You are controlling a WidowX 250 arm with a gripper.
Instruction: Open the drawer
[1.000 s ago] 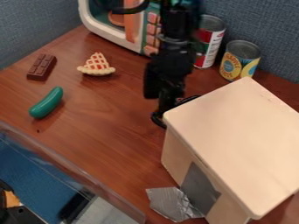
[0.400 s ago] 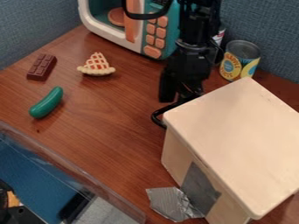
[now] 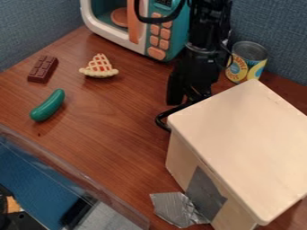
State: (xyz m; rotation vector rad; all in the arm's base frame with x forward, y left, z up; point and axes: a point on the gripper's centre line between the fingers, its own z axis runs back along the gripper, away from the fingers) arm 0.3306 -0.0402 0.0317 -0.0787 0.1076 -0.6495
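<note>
Gripper hangs beside the black handle of the wooden cabinet at the cabinet's far edge, probably placed to pull the drawer, apparently on the handle side, face hidden; gripper's opening and hold cannot be told.

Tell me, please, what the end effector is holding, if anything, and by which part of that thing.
That cannot be told: the end effector is by the far edge of the wooden box, which partly hides its lower end.
</note>
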